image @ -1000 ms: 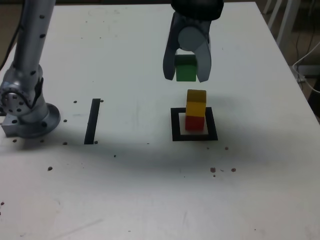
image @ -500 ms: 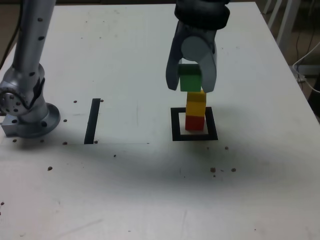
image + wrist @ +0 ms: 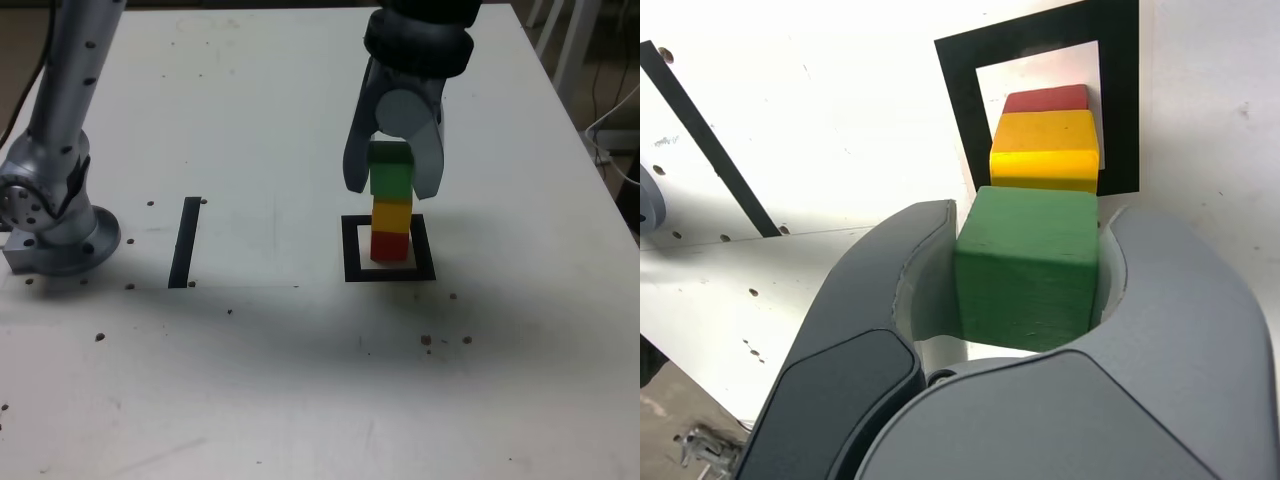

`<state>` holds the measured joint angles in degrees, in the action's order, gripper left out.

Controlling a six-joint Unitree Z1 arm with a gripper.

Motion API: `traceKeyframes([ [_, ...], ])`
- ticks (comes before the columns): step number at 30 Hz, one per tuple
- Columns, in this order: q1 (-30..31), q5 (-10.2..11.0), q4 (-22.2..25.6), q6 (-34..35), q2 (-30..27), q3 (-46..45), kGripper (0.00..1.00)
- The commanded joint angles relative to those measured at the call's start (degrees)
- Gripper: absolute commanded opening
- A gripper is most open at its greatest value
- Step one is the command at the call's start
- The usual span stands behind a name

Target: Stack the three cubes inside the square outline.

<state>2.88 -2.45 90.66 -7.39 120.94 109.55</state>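
Observation:
The green cube [image 3: 390, 170] [image 3: 1028, 265] is held between the two grey fingers of my gripper [image 3: 391, 188] [image 3: 1030, 225], which is shut on it. It sits directly over the yellow cube [image 3: 391, 214] [image 3: 1045, 150], its underside at that cube's top face; I cannot tell whether they touch. The yellow cube rests on the red cube [image 3: 390, 245] [image 3: 1045, 98]. The red cube stands inside the black square outline [image 3: 350, 250] [image 3: 960, 100] on the white table. All three cubes line up in one column.
A single black tape strip [image 3: 185, 242] [image 3: 710, 140] lies at the exterior view's left of the square. The arm's metal base [image 3: 55, 225] stands at the far left. Small dark specks dot the table. The table's right edge [image 3: 600, 190] is near.
The gripper carried the green cube down and towards the exterior view's right, from hovering above and behind the stack to sitting at the yellow cube's top.

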Motion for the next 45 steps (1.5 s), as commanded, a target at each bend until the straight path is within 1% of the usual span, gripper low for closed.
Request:
traceKeyframes([
  [1,0.1,0.0,1.1,0.0,0.5,0.1,0.29],
  [10,-0.4,0.5,0.8,-0.2,1.3,0.1,0.3],
  [12,-0.5,0.7,0.8,-0.3,1.4,0.1,0.34],
  [14,-0.7,0.8,0.7,-0.5,1.5,-0.1,0.48],
  [18,-1.0,0.9,0.4,-1.3,1.7,-0.4,0.82],
  [19,-1.0,0.9,0.3,-1.5,1.7,-0.5,0.88],
  [21,-1.1,0.9,0.2,-1.6,1.8,-0.6,0.93],
  [23,-1.1,1.0,0.2,-1.7,1.8,-0.7,0.96],
  [27,-1.1,1.1,0.3,-1.7,1.5,-0.9,0.98],
  [31,-1.1,2.2,0.5,-1.6,-0.2,-1.4,0.99],
  [35,-1.1,4.5,0.9,-0.5,-4.6,-3.6,0.99],
  [38,-1.3,5.7,1.1,0.7,-8.1,-6.2,1.0],
  [41,-1.9,6.1,1.1,1.7,-11.3,-10.1,1.0],
  [45,-3.2,6.0,0.9,2.8,-15.0,-16.5,1.0],
])
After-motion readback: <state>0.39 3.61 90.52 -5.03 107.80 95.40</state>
